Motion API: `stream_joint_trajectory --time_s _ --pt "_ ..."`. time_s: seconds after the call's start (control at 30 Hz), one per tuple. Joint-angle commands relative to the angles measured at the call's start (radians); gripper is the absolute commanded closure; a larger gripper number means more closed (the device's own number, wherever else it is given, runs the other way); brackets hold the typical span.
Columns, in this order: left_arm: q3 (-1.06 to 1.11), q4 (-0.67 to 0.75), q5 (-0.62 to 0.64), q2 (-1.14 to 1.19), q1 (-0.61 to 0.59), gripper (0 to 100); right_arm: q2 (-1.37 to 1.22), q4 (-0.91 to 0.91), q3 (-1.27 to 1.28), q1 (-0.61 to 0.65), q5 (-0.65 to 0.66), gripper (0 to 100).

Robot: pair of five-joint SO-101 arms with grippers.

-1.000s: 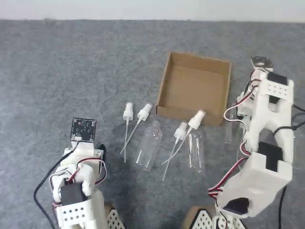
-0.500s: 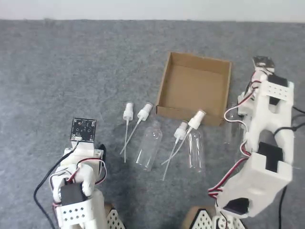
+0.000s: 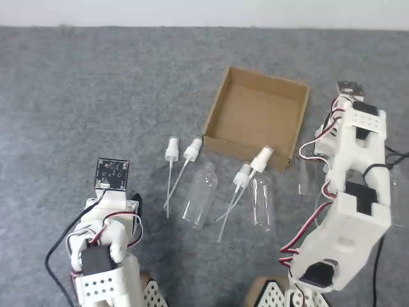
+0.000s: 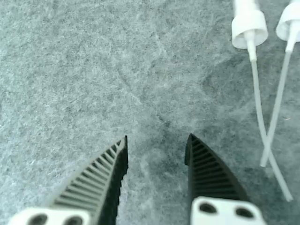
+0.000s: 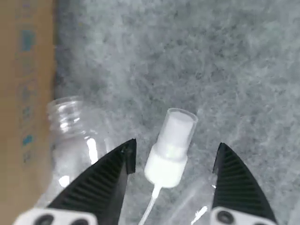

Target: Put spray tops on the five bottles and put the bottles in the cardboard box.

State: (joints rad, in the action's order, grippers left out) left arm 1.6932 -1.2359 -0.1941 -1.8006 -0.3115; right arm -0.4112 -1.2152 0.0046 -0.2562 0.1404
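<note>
Bottles lie open-necked on the carpet, and in the high view we place them from the box. The first bottle is at 7 o'clock and the second bottle at 6. The third bottle is between 4 and 5, just beside the right arm. The left tops, two side by side, lie at 8 o'clock. The middle tops, two more, lie at 6 between the first and second bottles, one just beside the box wall.

The right gripper is spread wide and holds nothing. A fifth top lies between its fingers, apart from both as far as we can see. The third bottle's neck is just beside one finger, with the box wall just past it. We see blue print on that wall but cannot read it.

The left gripper is well open too and empty. It hangs over carpet toward 8 o'clock from the box, beyond the left tops, whose tubes cross.
</note>
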Motion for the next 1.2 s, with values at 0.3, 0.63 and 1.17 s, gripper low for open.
stream_joint_trajectory --time_s 0.3,0.63,1.17 --pt "-0.008 0.015 -0.006 -0.021 -0.005 82 -0.044 0.068 -0.049 -0.010 -0.015 88.9" --pt "-0.008 0.015 -0.006 -0.021 -0.005 82 -0.036 -0.107 -0.328 -0.002 -0.014 94.3" --pt "-0.008 0.015 -0.006 -0.021 -0.005 82 -0.036 -0.579 -1.082 0.417 -0.199 94.3"
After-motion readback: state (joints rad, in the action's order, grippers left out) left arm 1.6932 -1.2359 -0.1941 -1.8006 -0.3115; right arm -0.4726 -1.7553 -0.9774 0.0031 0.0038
